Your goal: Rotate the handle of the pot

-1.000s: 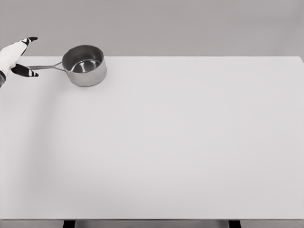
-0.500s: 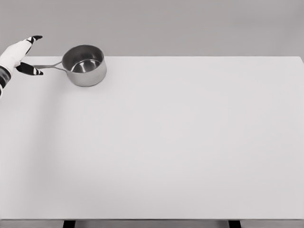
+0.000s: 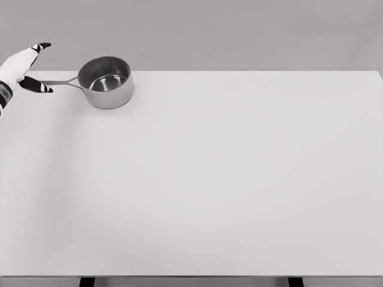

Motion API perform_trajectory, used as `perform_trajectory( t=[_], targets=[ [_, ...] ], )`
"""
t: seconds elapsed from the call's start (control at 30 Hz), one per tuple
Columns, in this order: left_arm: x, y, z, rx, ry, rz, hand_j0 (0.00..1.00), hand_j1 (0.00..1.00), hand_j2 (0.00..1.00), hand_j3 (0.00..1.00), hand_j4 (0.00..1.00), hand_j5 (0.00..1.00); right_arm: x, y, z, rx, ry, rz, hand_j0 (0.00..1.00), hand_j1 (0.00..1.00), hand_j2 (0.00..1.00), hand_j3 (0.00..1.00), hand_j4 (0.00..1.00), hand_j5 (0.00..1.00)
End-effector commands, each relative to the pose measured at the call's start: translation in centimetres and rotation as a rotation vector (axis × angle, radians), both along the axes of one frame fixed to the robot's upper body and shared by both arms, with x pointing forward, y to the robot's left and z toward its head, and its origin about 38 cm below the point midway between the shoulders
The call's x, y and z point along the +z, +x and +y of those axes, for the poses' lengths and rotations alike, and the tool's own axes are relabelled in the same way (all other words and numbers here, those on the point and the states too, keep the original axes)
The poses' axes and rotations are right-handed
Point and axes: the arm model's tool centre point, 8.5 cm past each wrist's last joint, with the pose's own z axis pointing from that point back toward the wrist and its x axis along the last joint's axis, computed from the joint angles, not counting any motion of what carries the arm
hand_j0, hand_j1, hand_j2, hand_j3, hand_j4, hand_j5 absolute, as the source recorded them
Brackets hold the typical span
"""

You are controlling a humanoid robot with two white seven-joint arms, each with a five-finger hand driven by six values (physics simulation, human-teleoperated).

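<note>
At the far left edge of the surface, the left hand (image 3: 23, 67) comes in with its fingers spread and relaxed, grasping nothing. One dark fingertip (image 3: 42, 46) points up and away above the table's far edge, while the thumb tip (image 3: 39, 87) lies low, just at the outer end of the pot handle (image 3: 60, 83); whether it touches the handle cannot be told.

The handle is thin and runs almost level toward the left from the pot (image 3: 107, 82), which stands upright near the far left corner of the table (image 3: 239, 179). The pot is a shiny metal saucepan with straight walls, and its inside shows only the bare reflecting bottom, with nothing in it.

The table top is plain white. Two dark legs show under its near edge. Behind the far edge rises a flat grey wall (image 3: 239, 30).
</note>
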Motion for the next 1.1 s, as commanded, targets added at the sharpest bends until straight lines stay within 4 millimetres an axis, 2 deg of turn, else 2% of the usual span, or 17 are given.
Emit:
perform_trajectory(
  t=[0.0,0.23,0.63,0.83,1.07],
  targets=[
    [-0.1,0.0,0.1,0.005,-0.004,0.001,1.00,1.00,1.00,1.00,1.00,1.00,0.0,0.0,0.0,0.000,0.000,-0.001,1.00,1.00,1.00,1.00,1.00,1.00],
    [0.1,0.5,-1.0,-0.009,-0.012,-0.004,1.00,1.00,1.00,1.00,1.00,1.00,0.0,0.0,0.0,0.000,0.000,-0.001,1.00,1.00,1.00,1.00,1.00,1.00],
    [-0.1,0.5,-0.6,0.006,-0.012,0.007,1.00,1.00,1.00,1.00,1.00,1.00,0.0,0.0,0.0,0.000,0.000,0.001,1.00,1.00,1.00,1.00,1.00,1.00],
    [0.7,0.9,-0.6,0.008,-0.012,-0.007,1.00,1.00,1.00,1.00,1.00,1.00,0.0,0.0,0.0,0.000,0.000,-0.001,1.00,1.00,1.00,1.00,1.00,1.00],
    [0.7,0.9,-0.7,0.007,-0.012,-0.005,1.00,1.00,1.00,1.00,1.00,1.00,0.0,0.0,0.0,0.000,0.000,-0.001,1.00,1.00,1.00,1.00,1.00,1.00]
  ],
)
